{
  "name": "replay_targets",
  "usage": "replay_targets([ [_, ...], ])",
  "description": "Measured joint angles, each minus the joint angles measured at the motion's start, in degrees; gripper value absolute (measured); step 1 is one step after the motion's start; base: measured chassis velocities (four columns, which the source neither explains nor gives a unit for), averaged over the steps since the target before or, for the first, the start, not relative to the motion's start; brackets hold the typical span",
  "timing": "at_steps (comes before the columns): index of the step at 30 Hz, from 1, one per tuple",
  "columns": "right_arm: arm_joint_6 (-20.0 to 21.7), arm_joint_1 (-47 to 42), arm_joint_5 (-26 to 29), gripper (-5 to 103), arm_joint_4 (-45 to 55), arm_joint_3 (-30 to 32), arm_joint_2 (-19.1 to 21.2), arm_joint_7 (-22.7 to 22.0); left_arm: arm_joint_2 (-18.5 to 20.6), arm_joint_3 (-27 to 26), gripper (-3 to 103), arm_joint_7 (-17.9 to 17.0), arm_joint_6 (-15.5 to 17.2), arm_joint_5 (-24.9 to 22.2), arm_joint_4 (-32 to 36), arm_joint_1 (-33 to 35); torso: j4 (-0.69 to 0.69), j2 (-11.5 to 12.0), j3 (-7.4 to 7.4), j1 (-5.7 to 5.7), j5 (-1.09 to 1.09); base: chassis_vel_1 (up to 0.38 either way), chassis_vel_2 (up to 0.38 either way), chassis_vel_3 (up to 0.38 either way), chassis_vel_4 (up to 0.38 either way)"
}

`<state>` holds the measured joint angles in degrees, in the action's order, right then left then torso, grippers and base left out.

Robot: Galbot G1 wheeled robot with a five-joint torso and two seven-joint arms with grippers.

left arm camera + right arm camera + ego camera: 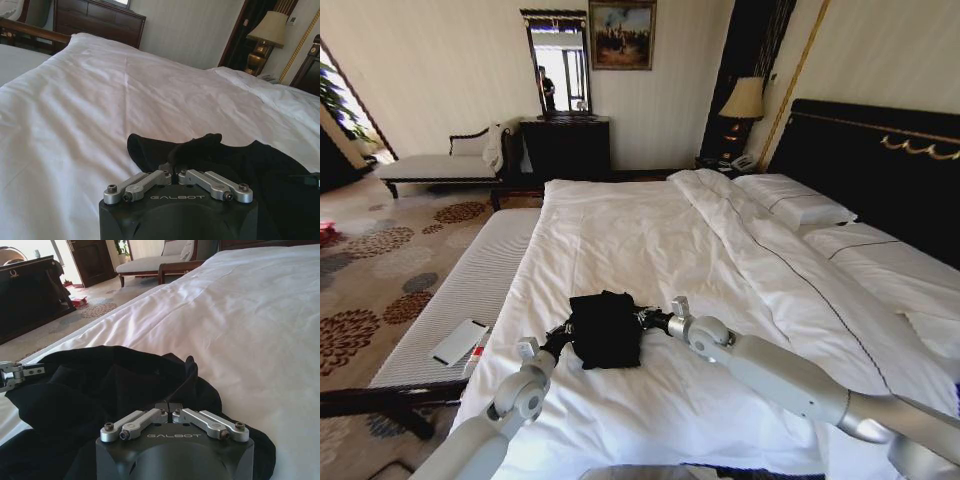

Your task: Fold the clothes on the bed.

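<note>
The clothes are one black T-shirt (pixel 605 328), bunched into a small heap on the near part of the bed's white sheet (pixel 620 240). My left gripper (pixel 564 333) is at the heap's left edge and my right gripper (pixel 646 320) at its right edge. In the left wrist view the left gripper (pixel 172 169) is shut, with a fold of the T-shirt (pixel 195 145) rising from between its tips. In the right wrist view the right gripper (pixel 169 405) is shut the same way on the black cloth (pixel 115 385). The shirt's lettering is hidden.
A rolled-back duvet (pixel 760 250) and pillows (pixel 795 200) lie on the right side below the dark headboard (pixel 880 170). A pale bench (pixel 460 290) with a white flat object (pixel 460 342) runs along the bed's left. A chaise (pixel 440 165) and a dresser (pixel 565 148) stand beyond.
</note>
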<state>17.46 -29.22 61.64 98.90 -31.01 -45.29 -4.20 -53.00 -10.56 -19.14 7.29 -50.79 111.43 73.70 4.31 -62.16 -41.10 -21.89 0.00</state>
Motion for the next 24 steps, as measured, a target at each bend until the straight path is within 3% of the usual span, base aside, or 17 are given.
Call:
replay_targets([
  [5,-0.1,-2.05,-0.66,0,1.47,4.32,0.77,0.09,0.7,-1.48,1,-0.02,0.0,0.12,1.41,0.64,0.0,0.0,0.0,0.0,0.0,0.0,0.0,0.0,0.0],
  [13,-0.13,-9.11,0.45,0,9.49,18.97,6.09,-1.66,3.71,-3.11,1,-0.69,0.7,-0.01,6.89,1.36,0.0,0.0,0.0,0.0,0.0,0.0,0.0,0.0,0.0],
  [15,-0.12,-9.57,0.44,0,10.03,19.68,6.36,-1.7,3.9,-3.09,1,-0.71,0.76,-0.04,7.24,1.24,0.0,0.0,0.0,0.0,0.0,0.0,0.0,0.0,0.0],
  [18,-0.08,-15.19,-1.57,0,14.29,27.37,8.72,-1.79,6.52,-4.38,1,-0.88,1.02,-0.42,10.34,0.2,0.0,0.0,0.01,0.0,0.01,0.0,0.0,0.0,0.0],
  [21,-0.07,-18.01,-2.14,0,16.29,30.89,9.48,-1.79,7.85,-5.51,1,-0.91,1.04,-0.62,11.51,-0.05,0.01,0.0,0.0,0.0,0.02,0.0,0.0,0.0,0.0],
  [24,0.53,-25.77,-5.14,0,22.54,41.34,12.08,-1.88,11.25,-8.6,1,-0.44,1.13,-1.69,14.8,-0.22,0.0,0.0,0.0,0.0,0.01,0.0,0.0,0.0,0.0],
])
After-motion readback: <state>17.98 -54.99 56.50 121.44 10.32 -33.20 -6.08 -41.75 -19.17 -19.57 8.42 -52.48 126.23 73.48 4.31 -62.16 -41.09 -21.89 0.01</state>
